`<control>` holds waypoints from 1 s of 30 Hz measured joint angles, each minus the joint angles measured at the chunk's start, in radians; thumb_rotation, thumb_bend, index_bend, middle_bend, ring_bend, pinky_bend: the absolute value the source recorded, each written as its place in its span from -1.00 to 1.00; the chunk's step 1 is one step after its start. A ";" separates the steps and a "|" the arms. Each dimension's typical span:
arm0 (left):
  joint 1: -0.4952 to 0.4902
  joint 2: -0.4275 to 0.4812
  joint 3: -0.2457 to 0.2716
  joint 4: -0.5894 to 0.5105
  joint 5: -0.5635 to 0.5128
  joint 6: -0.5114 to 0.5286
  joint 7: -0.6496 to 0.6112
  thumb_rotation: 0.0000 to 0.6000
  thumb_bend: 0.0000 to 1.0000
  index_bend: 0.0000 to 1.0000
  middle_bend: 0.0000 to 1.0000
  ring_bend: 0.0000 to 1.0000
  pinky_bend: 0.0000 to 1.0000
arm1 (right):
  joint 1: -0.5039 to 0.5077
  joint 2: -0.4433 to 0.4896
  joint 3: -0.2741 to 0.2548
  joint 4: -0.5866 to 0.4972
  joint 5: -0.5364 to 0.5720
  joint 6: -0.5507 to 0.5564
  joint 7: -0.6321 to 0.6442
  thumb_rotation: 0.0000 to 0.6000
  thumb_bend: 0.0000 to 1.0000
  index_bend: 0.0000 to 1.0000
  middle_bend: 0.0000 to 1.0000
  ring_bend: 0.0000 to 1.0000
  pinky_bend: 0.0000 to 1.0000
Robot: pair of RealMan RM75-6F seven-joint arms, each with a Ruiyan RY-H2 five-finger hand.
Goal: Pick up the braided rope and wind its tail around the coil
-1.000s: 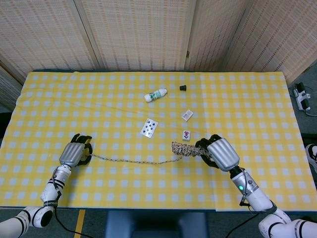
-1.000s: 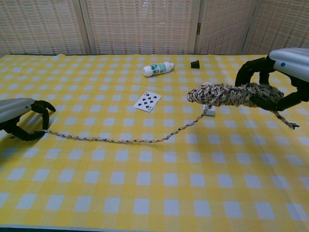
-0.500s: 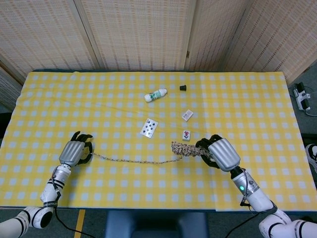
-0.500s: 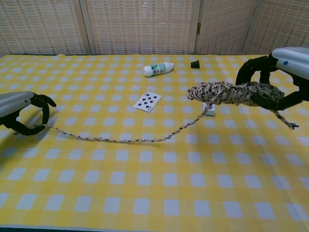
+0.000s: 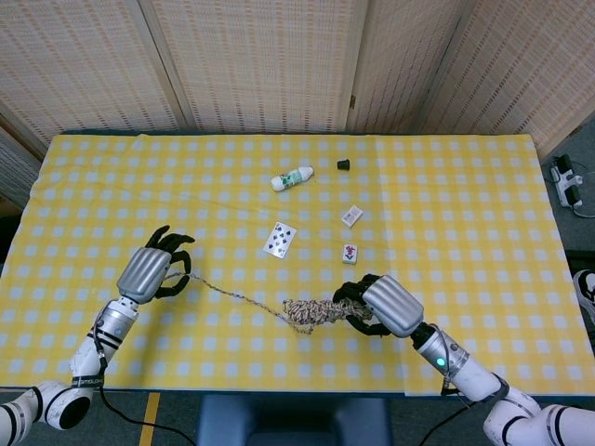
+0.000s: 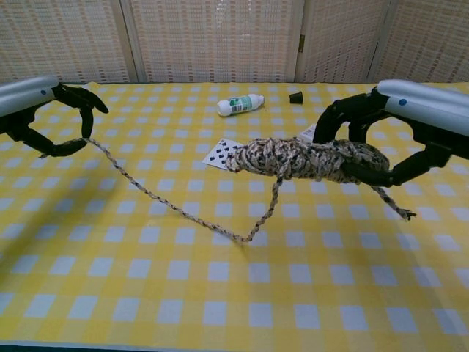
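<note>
Chest view shows the change best: the coil (image 6: 311,159) of the braided rope now hangs higher and closer to the middle than a second ago, carried inward by my right robot hand (image 6: 396,139), whose fingers wrap the thick end of the bundle. My left robot hand (image 6: 44,117) has lifted as well; it pinches the far end of the tail (image 6: 157,198) between thumb and a finger, the other fingers spread. The tail no longer lies stretched along the surface (image 5: 446,214): it sags from the left robot hand to a low loop and climbs back to the coil. I judge the rope is picked up and there is slack to start the first turn, but no turn of the tail is laid yet.

Around it, a playing card (image 5: 280,239) lies just beyond the coil, with a small tile (image 5: 350,252) and a second small tile (image 5: 350,216) near it. A little white bottle (image 5: 292,177) and a black cap (image 5: 343,164) lie well apart, further back. The card and tile sit under the swing path, so the hanging loop could drag them.
</note>
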 measured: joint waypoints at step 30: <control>-0.124 0.060 -0.048 -0.406 -0.014 0.009 0.123 1.00 -0.06 0.29 -0.51 -0.68 -1.00 | 0.106 -0.454 0.214 0.091 0.466 -0.174 0.057 1.00 0.46 0.43 0.21 0.32 0.03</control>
